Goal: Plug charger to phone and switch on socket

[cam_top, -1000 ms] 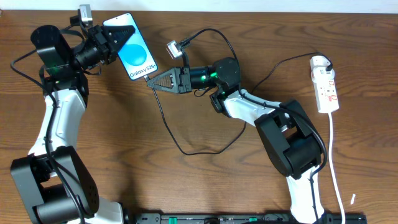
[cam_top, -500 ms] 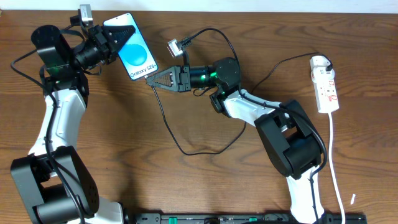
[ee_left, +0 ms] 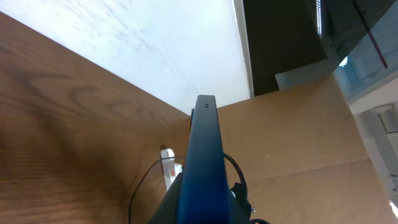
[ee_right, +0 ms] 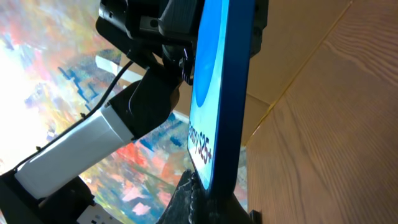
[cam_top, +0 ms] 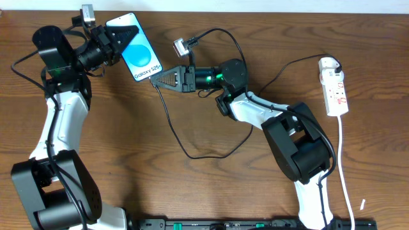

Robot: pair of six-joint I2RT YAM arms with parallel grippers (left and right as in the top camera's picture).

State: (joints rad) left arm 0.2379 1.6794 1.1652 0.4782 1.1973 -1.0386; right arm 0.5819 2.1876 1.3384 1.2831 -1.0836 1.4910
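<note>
Phone (cam_top: 142,54): I am holding it at the table's far left. Its long axis is running diagonally, with the lettered lower end pointing at my right pincer (cam_top: 155,82), and my left pincer (cam_top: 123,38) is clamping its upper half front to back. Charger (cam_top: 192,156): my right pincer, fingers drawn nearly together, is pinching its end right against the phone's lower edge, the plug tip hidden. The cable is looping away toward the socket (cam_top: 336,86), which is lying well apart at the right.
</note>
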